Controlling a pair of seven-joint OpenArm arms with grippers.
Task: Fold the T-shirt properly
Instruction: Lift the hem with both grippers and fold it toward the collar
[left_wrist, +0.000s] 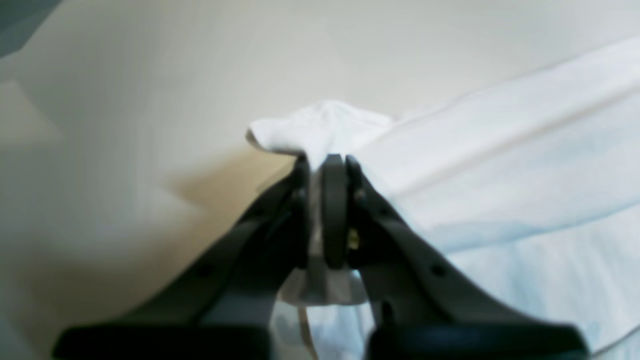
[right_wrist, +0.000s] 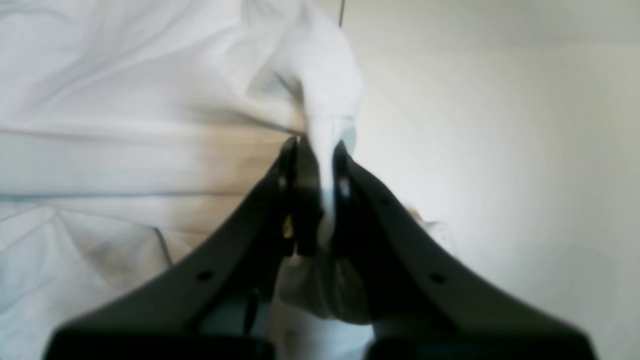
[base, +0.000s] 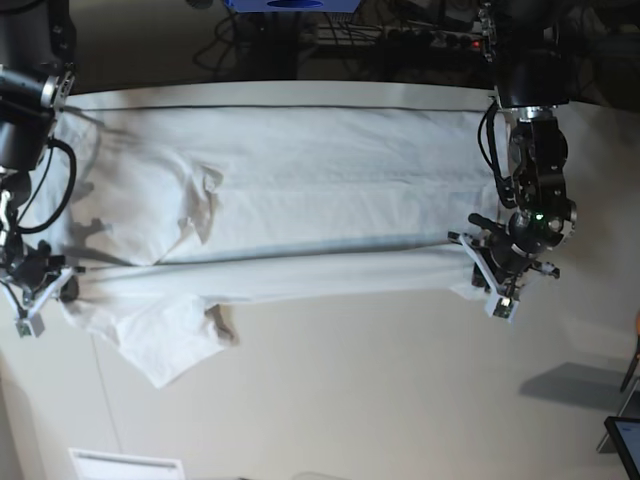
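Both pinching T-shirt (base: 300, 190) edge, cloth spread flat across table (base: 400, 380) — left gripper (left_wrist: 325, 162) and right gripper (right_wrist: 315, 147) clamped on small bunches only. Risk: slippage under tension, uneven pull skewing fold — sleeve (base: 165, 340) trailing loose

Soft white cloth T-shirt (base: 300, 190), matt and creased with long wrinkles, smooth matt cream worktop (base: 350, 390), matt black plastic left tool (left_wrist: 325, 160) and right tool (right_wrist: 315, 145), dull moulded finish

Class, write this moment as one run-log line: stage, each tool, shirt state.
stage: fold under way | left tool: shut on shirt | right tool: shut on shirt | shirt: stretched between tools over table
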